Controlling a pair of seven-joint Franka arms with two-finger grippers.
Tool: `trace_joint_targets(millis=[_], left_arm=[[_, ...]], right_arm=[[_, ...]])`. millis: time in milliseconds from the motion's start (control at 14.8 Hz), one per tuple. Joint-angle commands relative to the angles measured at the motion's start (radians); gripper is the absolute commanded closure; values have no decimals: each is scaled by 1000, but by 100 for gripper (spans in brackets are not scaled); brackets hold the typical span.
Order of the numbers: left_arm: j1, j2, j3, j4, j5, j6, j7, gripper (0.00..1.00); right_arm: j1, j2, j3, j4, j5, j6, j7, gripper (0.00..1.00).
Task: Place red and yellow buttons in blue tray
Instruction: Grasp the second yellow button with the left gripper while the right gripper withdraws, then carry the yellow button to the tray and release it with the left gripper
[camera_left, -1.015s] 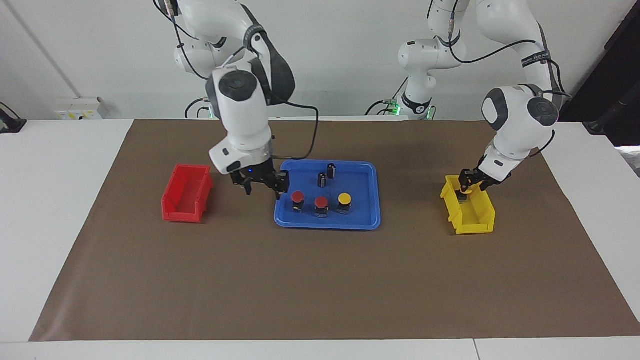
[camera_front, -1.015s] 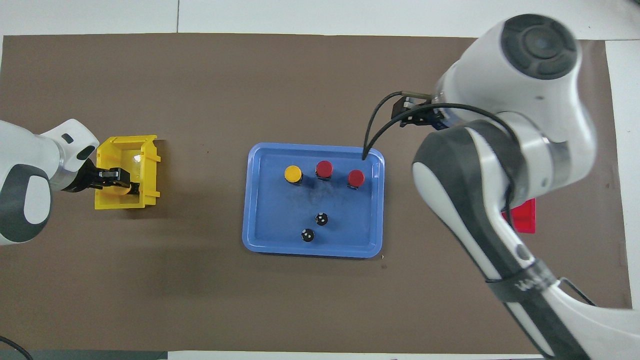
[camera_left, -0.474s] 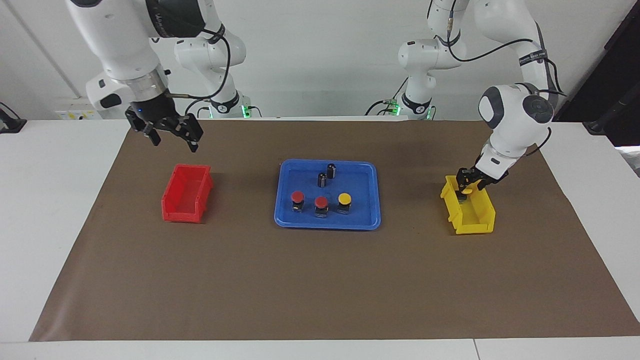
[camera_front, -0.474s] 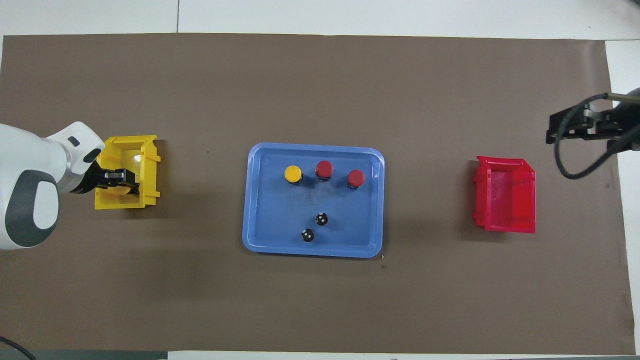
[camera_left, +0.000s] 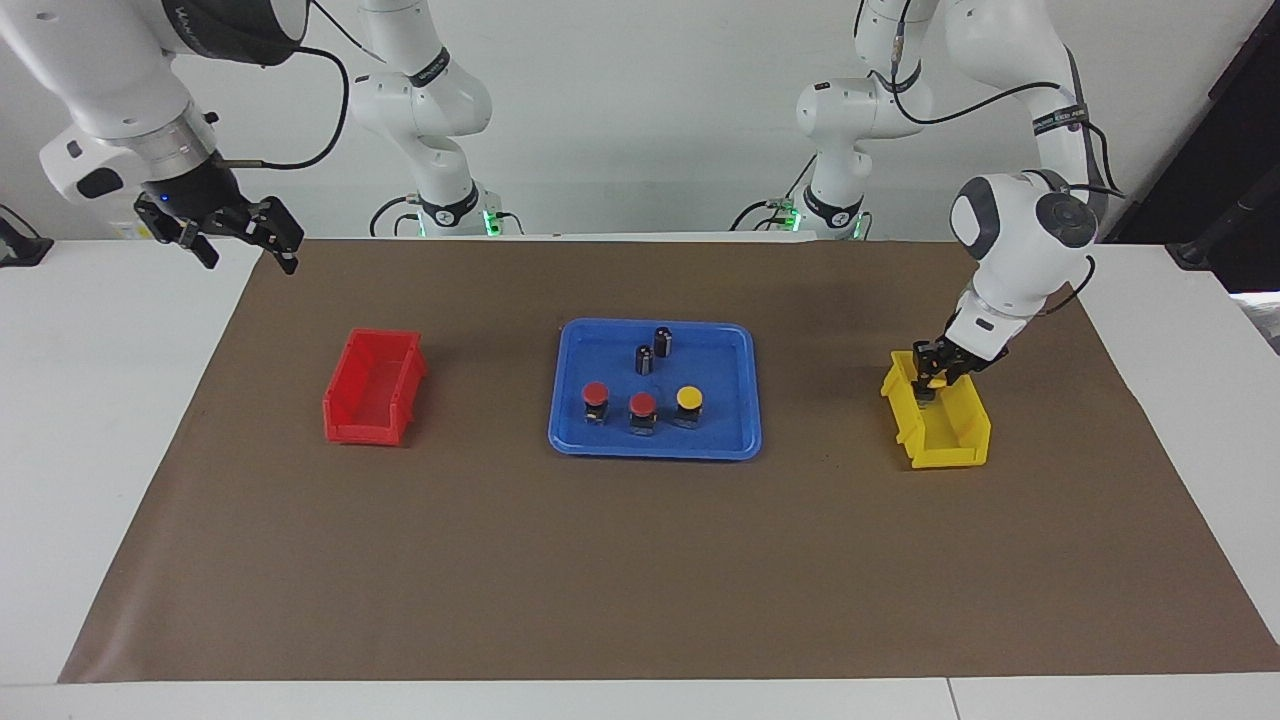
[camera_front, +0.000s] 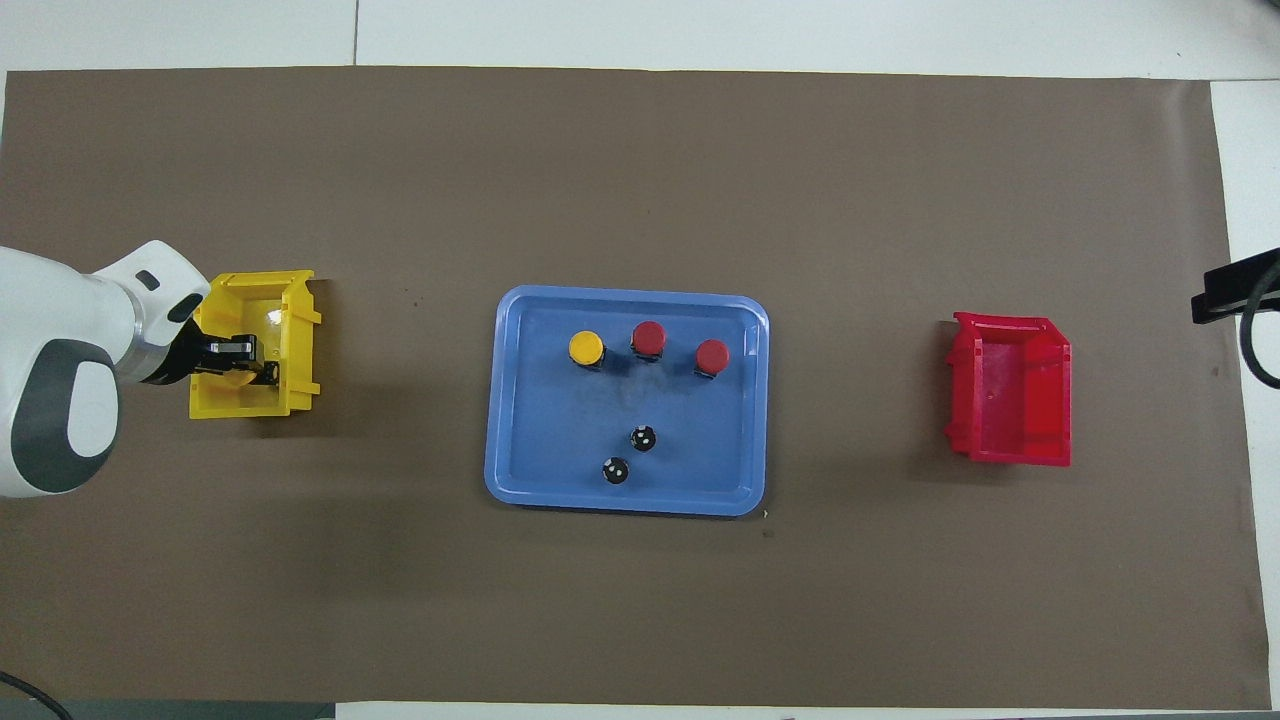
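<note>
Brown mat covers white table; left fingers grip yellow button, right fingers spread.

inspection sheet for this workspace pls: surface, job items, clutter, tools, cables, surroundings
Surface: brown mat on white table.
Job's things: flat blue plastic tray holds two red-capped buttons and one yellow-capped button; a fourth, yellow-capped button in small yellow bin.
Clutter: two dark cylinders in tray; small red bin.
Grippers: left tool shut on the button in yellow bin; right tool open, waiting raised.
Cables: black, on arms.
Surroundings: white wall.
</note>
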Motion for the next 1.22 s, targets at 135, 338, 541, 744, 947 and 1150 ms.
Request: trace_joint_targets(millis=[135, 338, 541, 744, 947, 1150], left_arm=[[-59, 61, 6, 375, 0, -333, -55, 98], [-186, 89, 5, 337, 0, -209, -265, 98], [-323, 139, 3, 333, -3, -119, -437, 98], [-404, 189, 2, 343, -11, -61, -502, 98], [-473, 201, 0, 340, -14, -48, -563, 98], [-516, 225, -1, 333, -14, -35, -576, 98]], right_arm=[[-3, -22, 9, -25, -5, 10, -55, 0], [2, -24, 9, -27, -6, 16, -57, 0], [2, -25, 9, -28, -5, 10, -60, 0], [2, -25, 9, -28, -5, 12, -58, 0], [0, -27, 9, -28, -5, 12, -58, 0], [-6, -28, 9, -36, -5, 12, -60, 0]])
